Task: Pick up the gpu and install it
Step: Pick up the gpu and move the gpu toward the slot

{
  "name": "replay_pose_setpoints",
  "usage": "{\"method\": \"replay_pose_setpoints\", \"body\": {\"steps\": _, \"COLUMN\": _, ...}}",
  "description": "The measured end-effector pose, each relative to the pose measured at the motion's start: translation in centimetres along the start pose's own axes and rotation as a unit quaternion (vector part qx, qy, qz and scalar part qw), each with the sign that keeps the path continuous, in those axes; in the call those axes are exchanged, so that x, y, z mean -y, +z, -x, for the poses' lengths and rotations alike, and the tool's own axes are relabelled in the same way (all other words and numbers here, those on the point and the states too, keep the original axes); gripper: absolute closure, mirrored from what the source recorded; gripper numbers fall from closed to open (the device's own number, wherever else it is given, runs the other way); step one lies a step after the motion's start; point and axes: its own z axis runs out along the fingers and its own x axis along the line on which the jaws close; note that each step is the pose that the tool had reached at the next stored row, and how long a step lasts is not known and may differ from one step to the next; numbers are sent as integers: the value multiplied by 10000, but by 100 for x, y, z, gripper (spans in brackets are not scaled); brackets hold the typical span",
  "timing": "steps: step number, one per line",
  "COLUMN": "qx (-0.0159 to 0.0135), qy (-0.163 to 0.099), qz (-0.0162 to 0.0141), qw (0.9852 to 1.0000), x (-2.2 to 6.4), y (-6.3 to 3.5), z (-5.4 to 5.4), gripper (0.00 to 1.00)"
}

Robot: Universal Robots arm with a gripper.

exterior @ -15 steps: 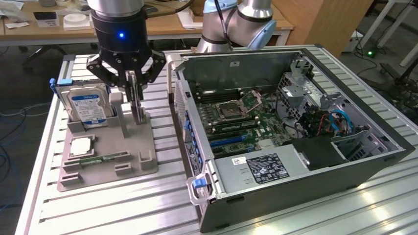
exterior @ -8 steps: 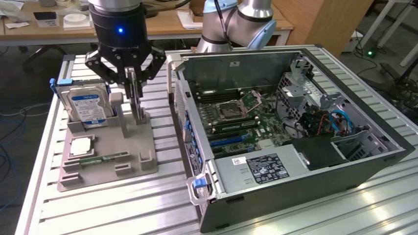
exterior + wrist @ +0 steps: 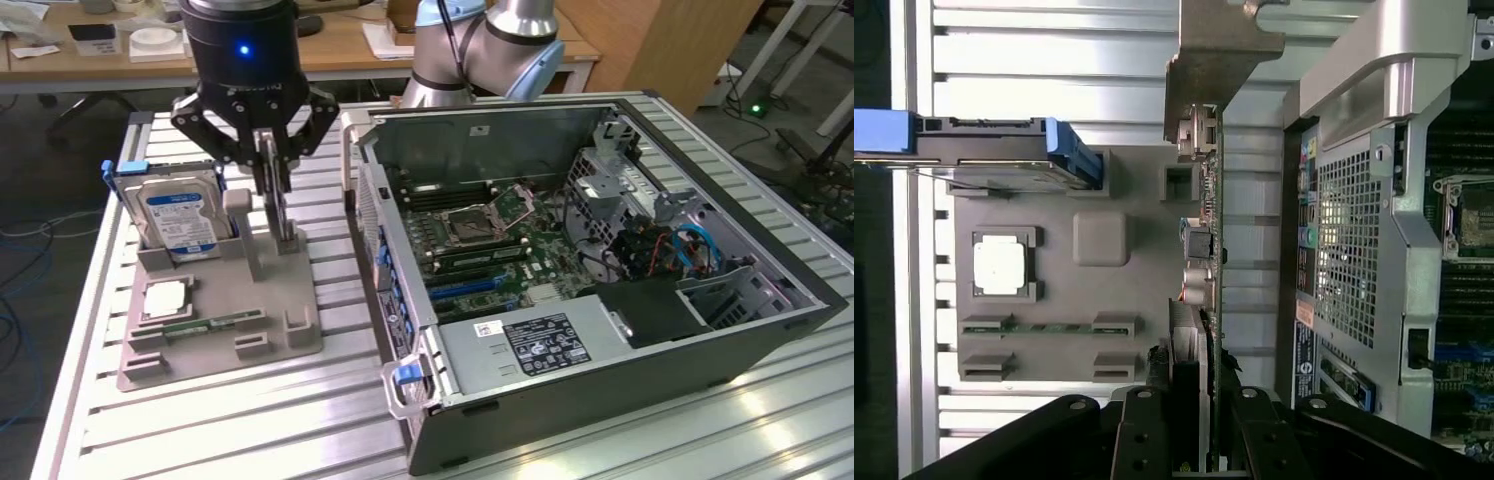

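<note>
The silver and pale-blue arm (image 3: pixel 497 45) bends over at the back of the exterior view, its joints stacked close together. The black wrist housing (image 3: pixel 240 45) hangs straight down toward that view's left, a small blue light lit on its face. Beneath it the claw (image 3: pixel 274 175) points vertically downward, its black linkages splayed outward and converging at the tips. Its two fingers (image 3: pixel 1179 400) stand narrowly apart, pressed on either face of the upright gpu (image 3: pixel 1211 240).

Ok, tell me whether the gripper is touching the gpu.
Touching. The wrist view shows the gripper closed on the gpu edge, no gap either side.
</note>
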Motion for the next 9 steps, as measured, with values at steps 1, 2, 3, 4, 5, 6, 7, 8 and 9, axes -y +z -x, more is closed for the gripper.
{"method": "replay_pose_setpoints", "body": {"steps": 1, "qx": 0, "qy": 0, "qz": 0, "qw": 10000, "x": 0, "y": -11, "z": 0, "gripper": 73}}
{"method": "replay_pose_setpoints", "body": {"steps": 2, "qx": -1, "qy": 0, "qz": 0, "qw": 10000, "x": -1, "y": -21, "z": 0, "gripper": 73}}
{"method": "replay_pose_setpoints", "body": {"steps": 3, "qx": 0, "qy": 0, "qz": 0, "qw": 10000, "x": -1, "y": -32, "z": 0, "gripper": 73}}
{"method": "replay_pose_setpoints", "body": {"steps": 4, "qx": 0, "qy": 0, "qz": 0, "qw": 10000, "x": -1, "y": -44, "z": 0, "gripper": 73}}
{"method": "replay_pose_setpoints", "body": {"steps": 5, "qx": 0, "qy": 0, "qz": 0, "qw": 10000, "x": -1, "y": -57, "z": 0, "gripper": 73}}
{"method": "replay_pose_setpoints", "body": {"steps": 6, "qx": 0, "qy": 0, "qz": 0, "qw": 10000, "x": -2, "y": -72, "z": 1, "gripper": 73}}
{"method": "replay_pose_setpoints", "body": {"steps": 7, "qx": 0, "qy": 0, "qz": 1, "qw": 10000, "x": -2, "y": -85, "z": 1, "gripper": 73}}
{"method": "replay_pose_setpoints", "body": {"steps": 8, "qx": -1, "qy": 0, "qz": 1, "qw": 10000, "x": -3, "y": -99, "z": 1, "gripper": 73}}
{"method": "replay_pose_setpoints", "body": {"steps": 9, "qx": 0, "qy": 0, "qz": 2, "qw": 10000, "x": -3, "y": -111, "z": 1, "gripper": 73}}
